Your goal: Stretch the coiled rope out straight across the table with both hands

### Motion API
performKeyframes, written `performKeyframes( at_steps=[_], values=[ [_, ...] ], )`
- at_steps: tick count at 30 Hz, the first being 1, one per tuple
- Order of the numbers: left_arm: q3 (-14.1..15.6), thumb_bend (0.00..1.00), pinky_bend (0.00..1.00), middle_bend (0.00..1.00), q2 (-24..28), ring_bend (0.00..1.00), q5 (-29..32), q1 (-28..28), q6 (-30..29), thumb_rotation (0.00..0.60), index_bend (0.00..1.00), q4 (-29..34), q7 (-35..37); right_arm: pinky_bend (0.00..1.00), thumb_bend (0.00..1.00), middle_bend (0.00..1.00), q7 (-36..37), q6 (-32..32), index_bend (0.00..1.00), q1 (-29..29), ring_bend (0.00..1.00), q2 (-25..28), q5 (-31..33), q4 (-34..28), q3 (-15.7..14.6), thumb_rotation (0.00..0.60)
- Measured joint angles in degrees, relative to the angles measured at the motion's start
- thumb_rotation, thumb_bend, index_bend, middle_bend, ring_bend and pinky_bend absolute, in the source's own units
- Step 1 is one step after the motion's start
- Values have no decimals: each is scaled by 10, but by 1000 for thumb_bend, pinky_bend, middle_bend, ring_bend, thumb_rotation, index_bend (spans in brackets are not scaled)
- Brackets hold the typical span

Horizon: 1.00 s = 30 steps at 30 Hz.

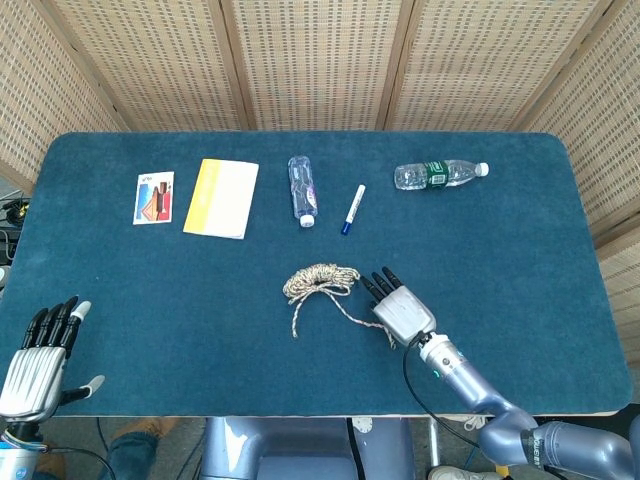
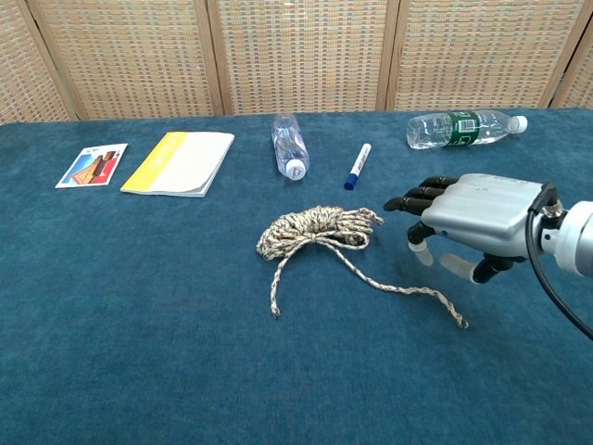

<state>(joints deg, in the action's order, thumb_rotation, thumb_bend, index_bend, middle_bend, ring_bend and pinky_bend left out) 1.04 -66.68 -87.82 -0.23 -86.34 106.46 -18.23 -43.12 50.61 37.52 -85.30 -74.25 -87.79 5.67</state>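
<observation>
Near the front edge, both hands empty; rope still bundled mid-table.

Closest in, the left hand point(image 1: 35, 362) waits at the table's point(image 1: 520, 260) near-left corner, fingers spread and holding nothing. The right hand point(image 2: 468, 218) hovers just right of the rope point(image 2: 320, 228), fingers extended, gripping nothing; one loose end point(image 2: 435, 298) trails toward it on the cloth. Likely risk: grabbing the bundle instead of an end would drag it whole toward the pen point(image 2: 357, 166) and bottles beyond.

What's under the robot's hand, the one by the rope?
Under the right hand there is blue table and a loose strand of the rope. The rope trails past below it, its loose end lying free. The head view hides part of that strand beneath the hand.
</observation>
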Motion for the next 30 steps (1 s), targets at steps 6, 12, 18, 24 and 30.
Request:
performKeyframes(
  at_steps=[6, 12, 18, 24, 30],
  values=[
    [1, 0, 0, 0, 1, 0, -2, 0, -1, 600, 0, 0, 1, 0, 332, 0, 40, 9, 440, -7, 0, -15, 78, -19, 20, 600],
    [1, 0, 0, 0, 1, 0, 0, 0, -1, 600, 0, -1, 4, 0, 332, 0, 36, 16, 469, -2, 0, -39, 172, -31, 32, 600],
    [0, 0, 0, 0, 1, 0, 3, -2, 0, 600, 0, -2, 5, 0, 332, 0, 18, 36, 486, 9, 0, -60, 208, -28, 29, 600],
    [1, 0, 0, 0, 0, 0, 1, -2, 0, 600, 0, -3, 3, 0, 333, 0, 20, 46, 518, 18, 0, -72, 220, -22, 22, 600],
    [1, 0, 0, 0, -1, 0, 3, -2, 0, 600, 0, -3, 2, 0, 332, 0, 25, 51, 521, 24, 0, -78, 222, -15, 14, 600]
  ],
)
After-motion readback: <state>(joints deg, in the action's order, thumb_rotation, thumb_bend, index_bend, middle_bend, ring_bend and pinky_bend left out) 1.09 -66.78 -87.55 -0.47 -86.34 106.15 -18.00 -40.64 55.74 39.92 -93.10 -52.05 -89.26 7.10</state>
